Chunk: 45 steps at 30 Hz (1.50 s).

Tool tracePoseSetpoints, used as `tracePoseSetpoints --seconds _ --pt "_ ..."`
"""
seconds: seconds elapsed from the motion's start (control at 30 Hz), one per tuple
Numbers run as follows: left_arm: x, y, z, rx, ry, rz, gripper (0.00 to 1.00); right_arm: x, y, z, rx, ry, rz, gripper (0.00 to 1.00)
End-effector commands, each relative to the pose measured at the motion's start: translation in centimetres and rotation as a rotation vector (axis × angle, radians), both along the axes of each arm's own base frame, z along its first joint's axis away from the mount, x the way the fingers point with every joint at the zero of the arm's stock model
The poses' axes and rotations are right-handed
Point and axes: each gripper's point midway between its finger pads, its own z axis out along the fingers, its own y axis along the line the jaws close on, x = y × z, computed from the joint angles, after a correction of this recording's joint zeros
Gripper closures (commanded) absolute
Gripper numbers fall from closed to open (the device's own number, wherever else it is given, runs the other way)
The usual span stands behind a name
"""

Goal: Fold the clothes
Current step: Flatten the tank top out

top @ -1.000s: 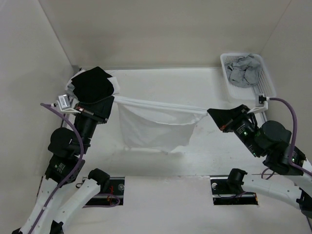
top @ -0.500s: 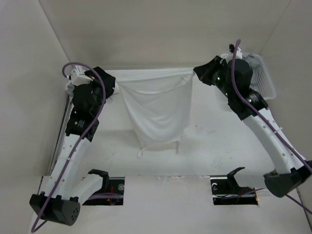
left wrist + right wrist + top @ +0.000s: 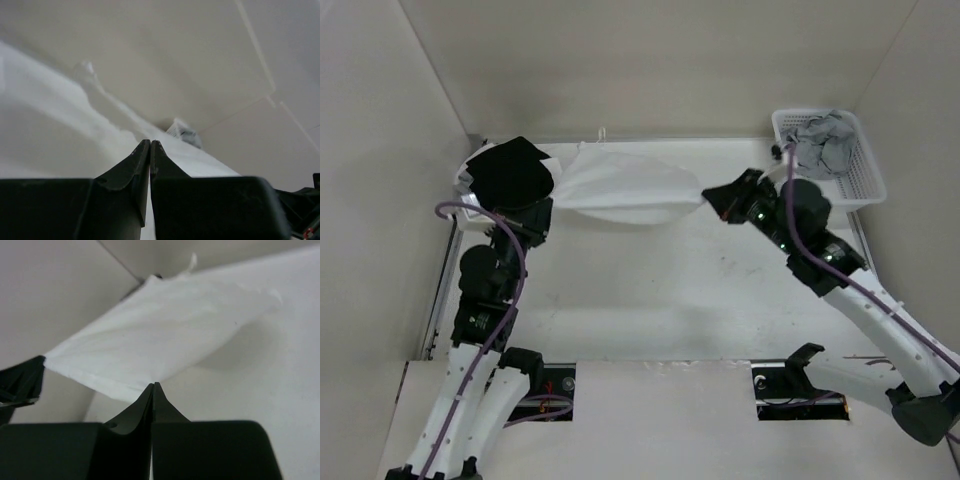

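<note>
Overhead, we see the camisole [image 3: 625, 185] stretched at twelve o'clock between the left gripper [image 3: 548, 203] and right gripper [image 3: 708, 192], each pinching one edge. The right wrist view shows that pinch clearly; the left wrist view blurs it.

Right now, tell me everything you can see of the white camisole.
The white camisole is thin, soft, plain fabric, stretched between the left gripper and the right gripper, each shut on a corner. Its body fans toward the back wall, casting a shadow beneath. One narrow strap shows at its far edge.
</note>
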Motion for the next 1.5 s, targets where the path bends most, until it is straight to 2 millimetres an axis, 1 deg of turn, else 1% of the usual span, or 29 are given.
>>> tracePoseSetpoints --seconds 0.0,0.07,0.1,0.13,0.17,0.2,0.23,0.3,0.33,0.37,0.4,0.5,0.57,0.63,0.73,0.83,0.93,0.97,1.03,1.13,1.27,1.3,1.37,1.4,1.43,1.47 --pt "-1.0 0.6 -9.9 0.024 0.192 0.015 0.99 -0.8 1.3 -11.5 -0.101 0.187 0.004 0.99" --pt "-2.1 0.9 -15.2 0.021 0.284 0.017 0.99 -1.9 1.3 -17.5 -0.148 0.282 0.001 0.99" --pt "-2.5 1.0 -17.5 0.016 0.325 0.015 0.99 -2.5 1.1 -20.2 -0.163 0.330 -0.008 0.99" --pt "-3.0 0.9 -19.8 0.006 0.368 0.012 0.99 -3.0 0.9 -22.2 -0.170 0.367 -0.013 0.99" --pt "-3.4 0.9 -21.7 -0.004 0.405 0.007 0.99 -3.5 0.8 -23.8 -0.175 0.391 -0.014 0.98" --pt "-3.7 0.7 -23.5 -0.015 0.438 -0.003 0.99 -3.9 0.7 -24.8 -0.178 0.405 -0.013 0.96" --pt "-4.0 0.6 -24.8 -0.030 0.466 -0.010 0.99 -4.3 0.5 -25.7 -0.174 0.417 -0.021 0.89" --pt "-4.3 0.5 -26.5 -0.044 0.501 -0.012 0.99 -5.1 -0.4 -26.9 -0.161 0.433 -0.049 0.69" --pt "-4.3 0.5 -26.8 -0.050 0.506 -0.010 0.99 -5.5 -0.8 -27.3 -0.145 0.441 -0.057 0.60" --pt "-4.3 0.5 -26.8 -0.053 0.505 -0.011 0.99 -6.0 -1.1 -27.7 -0.123 0.453 -0.063 0.55" --pt "-4.3 0.4 -26.8 -0.054 0.502 -0.015 0.99 -6.4 -1.4 -28.2 -0.102 0.473 -0.070 0.53" --pt "-4.1 0.4 -26.3 -0.044 0.490 -0.018 0.98 -7.1 -2.2 -30.0 -0.084 0.529 -0.095 0.52" --pt "-4.2 0.3 -26.3 -0.036 0.494 -0.023 0.98 -7.5 -2.0 -31.0 -0.072 0.572 -0.099 0.51" --pt "-4.2 0.2 -26.5 -0.025 0.503 -0.027 0.98 -8.8 -0.7 -31.8 -0.061 0.627 -0.058 0.51" --pt "-4.3 0.2 -26.9 -0.008 0.510 -0.030 0.98 -12.0 1.9 -32.2 -0.065 0.672 0.033 0.51" --pt "-4.4 0.1 -27.0 -0.002 0.508 -0.035 0.98 -14.8 3.4 -32.9 -0.064 0.724 0.079 0.49" --pt "-4.2 0.1 -26.8 0.000 0.505 -0.037 0.98 -17.2 4.5 -34.0 -0.084 0.781 0.115 0.49" --pt "-4.2 0.0 -26.7 0.001 0.503 -0.040 0.98 -17.7 4.7 -34.4 -0.095 0.794 0.115 0.50" --pt "-4.2 0.0 -26.5 0.004 0.496 -0.042 0.98 -18.3 5.1 -35.1 -0.105 0.817 0.114 0.53" --pt "-4.2 -0.1 -26.3 0.007 0.492 -0.049 0.98 -19.0 6.3 -36.0 -0.113 0.841 0.132 0.57" --pt "-4.2 -0.3 -25.9 0.007 0.484 -0.055 0.98 -18.7 7.3 -36.8 -0.099 0.839 0.105 0.60" --pt "-4.3 -0.3 -25.9 0.007 0.482 -0.057 0.98 -18.5 7.4 -36.8 -0.104 0.831 0.096 0.62" --pt "-4.3 -0.3 -25.8 0.012 0.482 -0.059 0.98 -18.3 7.2 -36.7 -0.113 0.815 0.071 0.69" --pt "-4.3 -0.3 -25.8 0.017 0.481 -0.059 0.98 -18.4 7.1 -36.6 -0.120 0.807 0.067 0.69" --pt "-4.3 -0.3 -25.8 0.020 0.480 -0.059 0.98 -18.5 6.8 -36.5 -0.130 0.801 0.060 0.68" --pt "-4.3 -0.3 -25.9 0.022 0.482 -0.059 0.98 -18.5 6.2 -36.4 -0.142 0.801 0.046 0.64"
